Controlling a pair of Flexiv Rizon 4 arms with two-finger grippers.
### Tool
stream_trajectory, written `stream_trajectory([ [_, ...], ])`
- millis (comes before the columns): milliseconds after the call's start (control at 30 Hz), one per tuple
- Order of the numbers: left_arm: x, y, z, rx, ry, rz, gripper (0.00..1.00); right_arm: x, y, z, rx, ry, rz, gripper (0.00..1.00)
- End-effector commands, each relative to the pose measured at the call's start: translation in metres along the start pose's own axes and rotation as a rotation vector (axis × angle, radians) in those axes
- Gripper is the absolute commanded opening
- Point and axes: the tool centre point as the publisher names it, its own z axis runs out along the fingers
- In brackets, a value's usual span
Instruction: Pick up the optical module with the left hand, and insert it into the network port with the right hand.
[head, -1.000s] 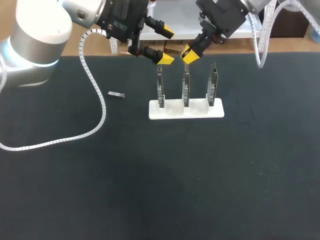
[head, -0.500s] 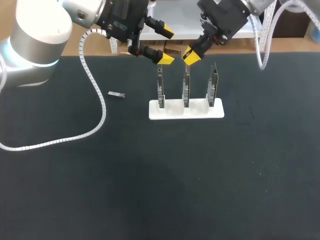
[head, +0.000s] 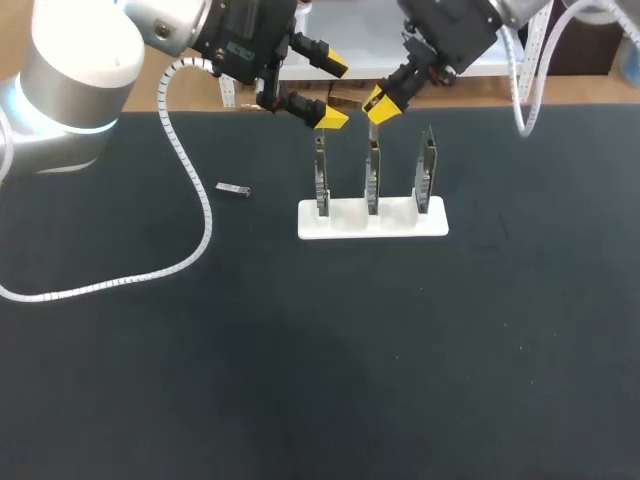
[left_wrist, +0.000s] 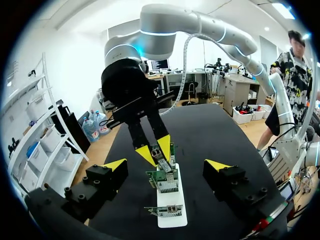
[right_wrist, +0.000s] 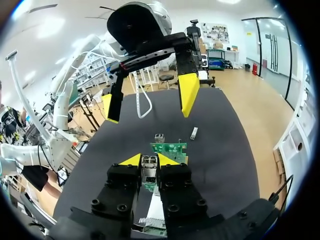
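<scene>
Above the middle board: the optical module (right_wrist: 149, 162) sits between the yellow tips of the right end effector (head: 379, 104), with its two-opening end facing the wrist camera.
Right end effector: closed on the optical module from both sides, fingers close together. It hangs a little above the middle board (head: 372, 175) without touching it.
Network port: a metal cage (right_wrist: 160, 136) on the top edge of the board ahead of the right end effector.
Boards: three stand upright in a row in a white holder (head: 400, 222), with the left board (head: 320, 178) and the right board (head: 427, 168) flanking the middle one.
Left end effector (head: 333, 93): open wide and empty. It is held in the air above the left board, just beside the right end effector.
Second module (head: 233, 189): lies flat on the tabletop (head: 300, 350), left of the holder and well apart from both end effectors.
Cable: a white spiral hose (head: 203, 215) drops from the left arm and curves across the tabletop, passing near the second module.
</scene>
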Motion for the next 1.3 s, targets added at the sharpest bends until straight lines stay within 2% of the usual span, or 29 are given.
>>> stream_trajectory([
  [33, -0.001, 0.002, 0.000, 0.004, 0.007, -0.003, 1.00, 0.000, 0.020, -0.003, 0.110, 0.002, -0.002, 0.00],
  [200, -0.001, 0.002, 0.000, 0.004, 0.007, -0.003, 1.00, -0.001, 0.020, -0.001, 0.137, 0.004, -0.005, 0.00],
  [500, -0.001, 0.002, 0.000, 0.004, 0.007, -0.003, 1.00, 0.003, 0.016, 0.006, 0.245, 0.021, 0.063, 0.00],
  [700, -0.001, 0.002, 0.000, 0.004, 0.007, -0.003, 1.00, 0.006, 0.013, 0.000, 0.284, 0.019, 0.055, 0.00],
  [1300, -0.001, 0.002, 0.000, 0.004, 0.007, -0.003, 1.00, 0.003, 0.001, 0.000, 0.284, 0.047, 0.033, 0.00],
])
